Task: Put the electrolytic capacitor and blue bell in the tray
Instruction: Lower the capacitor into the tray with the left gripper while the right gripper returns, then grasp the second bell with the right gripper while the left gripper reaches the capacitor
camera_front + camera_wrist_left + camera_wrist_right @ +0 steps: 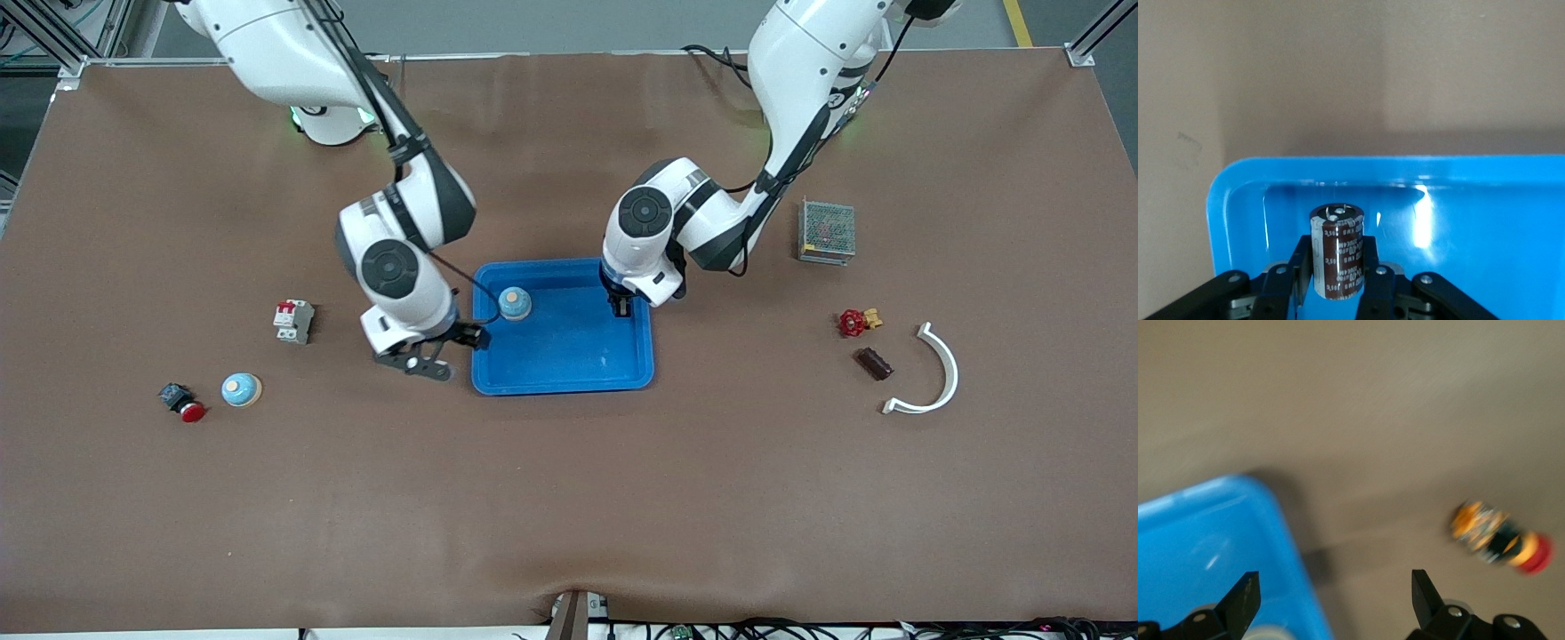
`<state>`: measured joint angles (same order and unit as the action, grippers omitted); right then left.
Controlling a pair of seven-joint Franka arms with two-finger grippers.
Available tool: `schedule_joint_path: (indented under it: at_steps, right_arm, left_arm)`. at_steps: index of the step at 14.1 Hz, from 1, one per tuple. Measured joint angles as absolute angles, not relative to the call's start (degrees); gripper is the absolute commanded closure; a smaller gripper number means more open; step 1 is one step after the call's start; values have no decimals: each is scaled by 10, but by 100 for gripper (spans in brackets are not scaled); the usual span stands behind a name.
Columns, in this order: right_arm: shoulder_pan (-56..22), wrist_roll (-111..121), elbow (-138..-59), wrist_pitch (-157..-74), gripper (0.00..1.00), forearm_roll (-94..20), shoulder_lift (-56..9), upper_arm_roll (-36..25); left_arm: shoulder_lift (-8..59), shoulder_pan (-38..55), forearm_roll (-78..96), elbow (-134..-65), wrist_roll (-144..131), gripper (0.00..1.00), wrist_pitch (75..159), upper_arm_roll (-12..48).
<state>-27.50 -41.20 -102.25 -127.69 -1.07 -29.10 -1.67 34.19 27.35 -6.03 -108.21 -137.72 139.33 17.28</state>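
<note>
Left wrist view showed your left gripper [1338,280] clenched on the electrolytic capacitor [1337,252] over the tray [1238,180] for release, while your right gripper [433,349] hung unclenched beside the tray.

Bright-blue tray [569,369], brown-sleeved capacitor [1338,257] with pale print, light-blue bell [515,303], red push-button [183,403].

table [569,498]: brown mat covers it | frame posts [1092,43]: metal, at corners | floor [551,22]: grey | cables [800,629]: along near edge

capacitor sleeve [1340,257]: pale print, only "3,5" partly legible, rest unreadable
other parts: no readable text
</note>
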Motion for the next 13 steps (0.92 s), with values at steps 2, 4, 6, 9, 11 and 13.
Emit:
schedule_joint_path:
  at_steps: [2, 4, 6, 9, 11, 13]
  right_arm:
    - [-226, -341, -1023, -1278, 0, 2, -291, -18]
    - [-173, -264, -1024, -1278, 0, 2, -288, -19]
    - [-134, -220, -1029, -1277, 0, 2, -284, -19]
    - [-95, -180, -1040, -1276, 0, 3, -275, -19]
    - [-69, -157, -1056, -1290, 0, 4, -270, -19]
    - [-47, -138, -1078, -1321, 0, 8, -267, -19]
  left_arm:
    - [357, 274, -62, -1075, -1380, 90, 1394, 172]
    - [366, 275, -65, -1066, -1382, 53, 1394, 173]
    - [366, 275, -66, -1063, -1383, 20, 1394, 172]
    - [367, 274, -73, -1054, -1382, 0, 1394, 171]
    - [367, 273, -100, -1045, -1382, 0, 1393, 170]
    - [366, 270, -112, -1022, -1376, 0, 1378, 170]
